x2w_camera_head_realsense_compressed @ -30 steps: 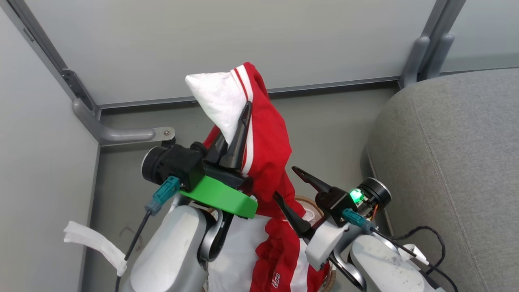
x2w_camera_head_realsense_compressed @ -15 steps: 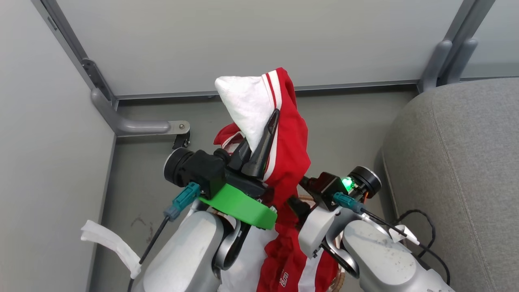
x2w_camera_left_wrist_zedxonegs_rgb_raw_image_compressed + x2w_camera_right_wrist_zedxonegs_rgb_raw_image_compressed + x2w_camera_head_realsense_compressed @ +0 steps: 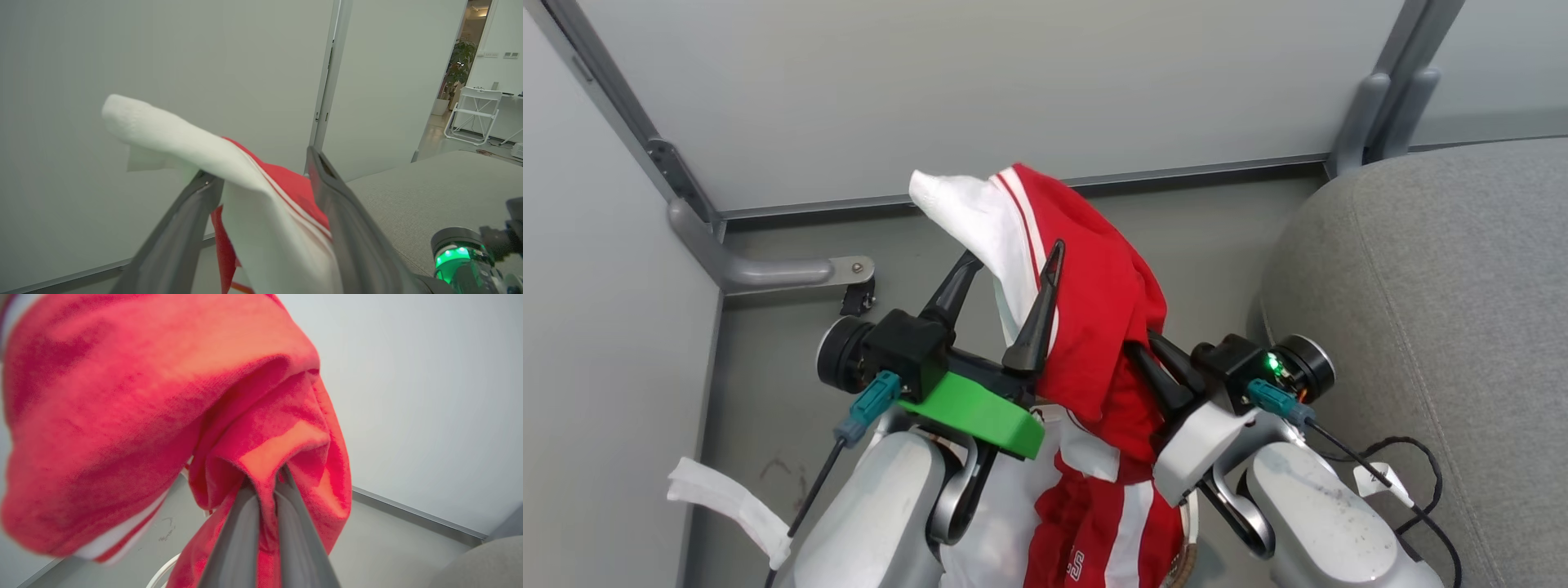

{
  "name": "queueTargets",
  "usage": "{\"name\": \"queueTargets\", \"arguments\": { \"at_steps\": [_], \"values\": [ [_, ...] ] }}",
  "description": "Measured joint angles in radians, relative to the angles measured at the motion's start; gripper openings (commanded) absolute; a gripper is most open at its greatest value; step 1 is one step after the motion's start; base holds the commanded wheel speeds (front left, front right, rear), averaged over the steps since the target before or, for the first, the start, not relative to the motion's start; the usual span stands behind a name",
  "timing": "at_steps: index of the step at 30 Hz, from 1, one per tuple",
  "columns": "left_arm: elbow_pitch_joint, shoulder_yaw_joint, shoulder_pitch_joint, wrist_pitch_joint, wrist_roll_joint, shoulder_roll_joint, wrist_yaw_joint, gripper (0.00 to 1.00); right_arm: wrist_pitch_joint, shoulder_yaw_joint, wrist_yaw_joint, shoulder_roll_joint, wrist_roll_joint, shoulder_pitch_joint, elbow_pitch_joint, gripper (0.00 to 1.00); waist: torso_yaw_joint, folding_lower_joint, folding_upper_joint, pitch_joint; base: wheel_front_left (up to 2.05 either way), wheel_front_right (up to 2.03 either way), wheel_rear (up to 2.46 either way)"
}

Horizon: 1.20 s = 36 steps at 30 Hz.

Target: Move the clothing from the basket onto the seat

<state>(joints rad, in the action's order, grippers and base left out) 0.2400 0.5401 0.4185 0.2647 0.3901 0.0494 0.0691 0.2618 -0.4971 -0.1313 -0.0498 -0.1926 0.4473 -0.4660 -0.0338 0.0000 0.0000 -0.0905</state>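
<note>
Draping over the spread left claw point(image 3: 1013, 251), the clothing point(image 3: 1103, 302) is pinched in the right claw point(image 3: 265, 479).

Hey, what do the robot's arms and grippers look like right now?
Left gripper and right gripper each have two long dark tapered fingers on a black wrist with a teal plug and black cable. Forearms are pale silver-grey. A green plate rings the left wrist; a green light glows on the right.
</note>
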Motion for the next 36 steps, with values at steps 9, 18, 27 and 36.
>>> {"name": "queueTargets", "arguments": {
  "at_steps": [9,18,27,36],
  "values": [
    [0.059,-0.083,-0.069,0.000,-0.045,0.000,0.020,1.00,0.000,0.108,0.000,0.001,0.015,-0.106,0.108,0.00,0.108,0.0000,0.0000,0.010,0.00,0.00,0.00],
    [0.074,-0.120,-0.110,0.000,-0.075,-0.001,0.037,1.00,0.000,0.190,0.000,0.000,0.033,-0.167,0.196,0.00,0.264,0.0000,0.0001,0.014,0.00,0.00,0.00],
    [0.068,-0.129,-0.131,0.000,-0.085,-0.001,0.044,1.00,0.000,0.245,0.000,0.000,0.030,-0.189,0.262,0.00,0.426,0.0000,0.0000,0.011,0.00,0.00,0.00],
    [0.081,-0.116,-0.130,0.000,-0.095,-0.002,0.046,1.00,0.000,0.338,0.000,-0.011,0.055,-0.177,0.321,0.00,0.541,0.0000,0.0001,-0.019,0.00,0.00,0.00]
  ]
}}
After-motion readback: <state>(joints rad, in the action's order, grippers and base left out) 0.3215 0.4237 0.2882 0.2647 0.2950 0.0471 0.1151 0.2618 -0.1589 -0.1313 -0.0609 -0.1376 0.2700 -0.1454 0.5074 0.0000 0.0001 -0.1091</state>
